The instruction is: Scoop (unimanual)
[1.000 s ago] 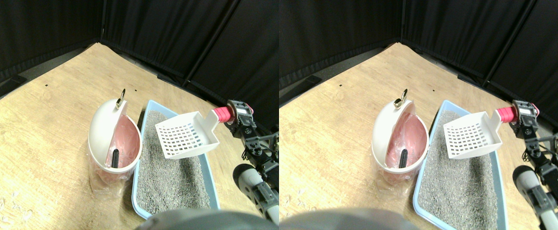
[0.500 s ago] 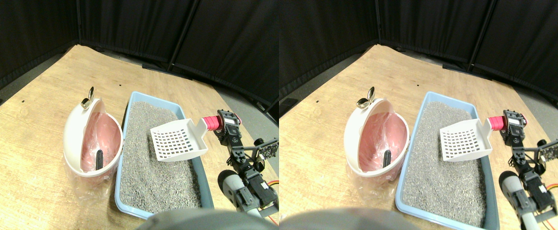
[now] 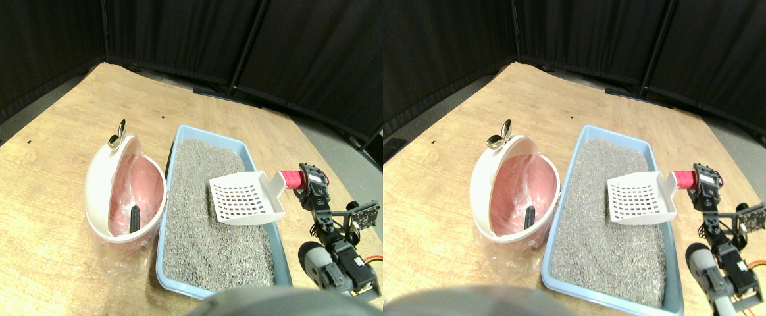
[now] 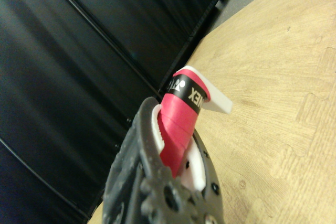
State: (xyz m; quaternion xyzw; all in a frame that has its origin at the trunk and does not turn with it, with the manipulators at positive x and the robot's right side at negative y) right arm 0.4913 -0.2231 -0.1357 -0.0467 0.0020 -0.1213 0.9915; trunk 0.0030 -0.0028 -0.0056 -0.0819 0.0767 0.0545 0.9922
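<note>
Front view, tray: we've got the blue litter tray (image 3: 171, 161) lying on the wooden table (image 3: 41, 125), filled with grey litter (image 3: 215, 227).
Front view, scoop: our white slotted scoop (image 3: 246, 199) hangs over the right part of the litter, bowl roughly level, slots facing up; we can't tell whether it touches the grains.
Front view, handle: the pink wrapped handle (image 3: 291, 179) runs off to the right, past the tray's edge, into our gripper (image 3: 308, 185).
Front view, bin: just left of the tray stands the white round bin (image 3: 100, 187) with a pink liner (image 3: 143, 191), a dark thing (image 3: 135, 218) standing inside and a metal clip (image 3: 117, 139) on its far rim.
Front view, backdrop: black curtains (image 3: 179, 36) close off the far side.
Wrist view, grip: here we see the pink handle (image 4: 181, 124) seated in the dark jaw frame, gripper (image 4: 176, 153) clamped onto it.
Wrist view, scoop: only a white sliver of the scoop (image 4: 212, 97) shows beyond the wrap.
Wrist view, surroundings: wooden tabletop (image 4: 278, 93) on one side, black curtains (image 4: 89, 56) on the other.
</note>
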